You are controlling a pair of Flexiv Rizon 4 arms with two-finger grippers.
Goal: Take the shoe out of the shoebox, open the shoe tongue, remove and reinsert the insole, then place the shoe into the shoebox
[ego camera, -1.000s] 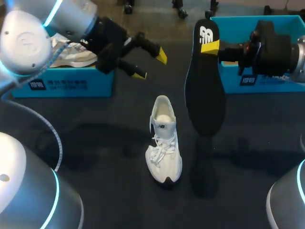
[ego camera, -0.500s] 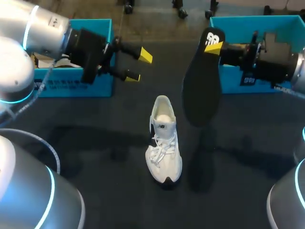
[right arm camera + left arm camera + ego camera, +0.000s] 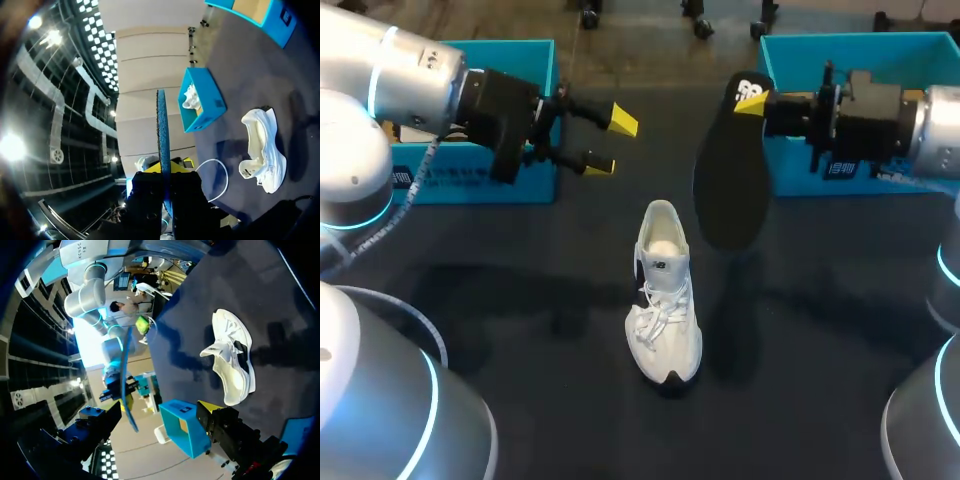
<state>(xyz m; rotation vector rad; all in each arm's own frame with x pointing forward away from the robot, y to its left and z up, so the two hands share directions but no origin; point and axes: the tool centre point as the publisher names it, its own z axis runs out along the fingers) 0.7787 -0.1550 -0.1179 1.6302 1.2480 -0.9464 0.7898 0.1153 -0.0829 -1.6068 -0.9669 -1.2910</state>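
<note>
The white shoe (image 3: 663, 295) sits upright on the dark table (image 3: 520, 300), about midway between the two arms. Its long axis runs near to far, with the toe towards the robot and the heel towards the far edge. Its opening faces up.

The right gripper (image 3: 757, 100) pinches the heel end of the black insole (image 3: 730, 170), and both yellow tips press on it from either side. The insole hangs in the air with its long axis roughly level and its toe end towards the robot. It angles a little towards the shoe and does not touch it. In the right wrist view the insole (image 3: 163, 135) shows edge-on, running straight out between the fingers.

The left gripper (image 3: 610, 140) hovers in front of the left shoebox (image 3: 470, 175). Its fingers are spread wide with nothing between them. The right shoebox (image 3: 840, 60) stands behind the right arm.
</note>
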